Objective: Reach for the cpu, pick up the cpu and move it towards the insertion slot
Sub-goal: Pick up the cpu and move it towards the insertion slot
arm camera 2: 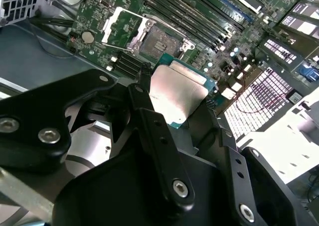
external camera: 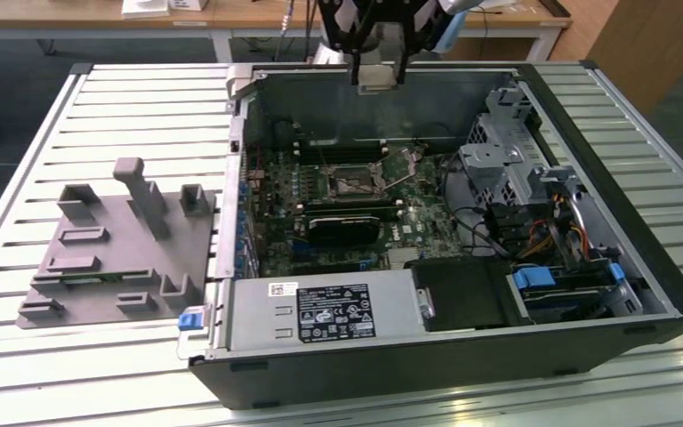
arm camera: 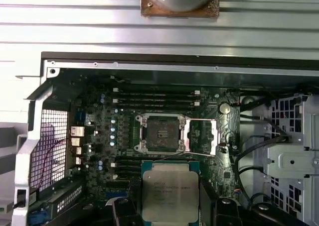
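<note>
Holding the cpu (arm camera: 167,195) clamped between my fingers (arm camera 2: 149,121), I see the insertion slot (arm camera: 159,132) near it, frame open.

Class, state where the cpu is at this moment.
In both wrist views the cpu is held in the pincer above the motherboard, close beside the open insertion slot but not over it.

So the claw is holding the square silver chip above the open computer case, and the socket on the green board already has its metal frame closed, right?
Not quite. The claw does hold the square silver chip above the open black computer case, but the small square socket has its metal frame flipped open beside it, as the first wrist view shows.
</note>
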{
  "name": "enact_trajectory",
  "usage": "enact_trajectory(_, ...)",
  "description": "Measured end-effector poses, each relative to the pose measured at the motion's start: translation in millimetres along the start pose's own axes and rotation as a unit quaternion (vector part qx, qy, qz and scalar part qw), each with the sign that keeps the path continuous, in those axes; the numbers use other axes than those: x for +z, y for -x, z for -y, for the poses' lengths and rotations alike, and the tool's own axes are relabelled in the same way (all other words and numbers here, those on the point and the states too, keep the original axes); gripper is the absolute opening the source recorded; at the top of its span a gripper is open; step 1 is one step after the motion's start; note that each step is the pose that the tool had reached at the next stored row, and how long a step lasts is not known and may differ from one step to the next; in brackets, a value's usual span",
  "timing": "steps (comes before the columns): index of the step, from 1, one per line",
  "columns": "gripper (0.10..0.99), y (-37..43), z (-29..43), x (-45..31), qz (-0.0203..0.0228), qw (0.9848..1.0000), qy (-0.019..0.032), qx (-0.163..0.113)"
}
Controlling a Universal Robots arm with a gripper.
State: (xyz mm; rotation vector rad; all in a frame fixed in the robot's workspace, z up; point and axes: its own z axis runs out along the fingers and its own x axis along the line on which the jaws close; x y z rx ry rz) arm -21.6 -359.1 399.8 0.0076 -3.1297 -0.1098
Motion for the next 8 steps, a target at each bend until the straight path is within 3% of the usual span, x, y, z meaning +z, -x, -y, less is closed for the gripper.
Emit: enact_trajectory(8,0.545,4.8,-0.2,0.0,0.0009,1.0,0.0,0.0)
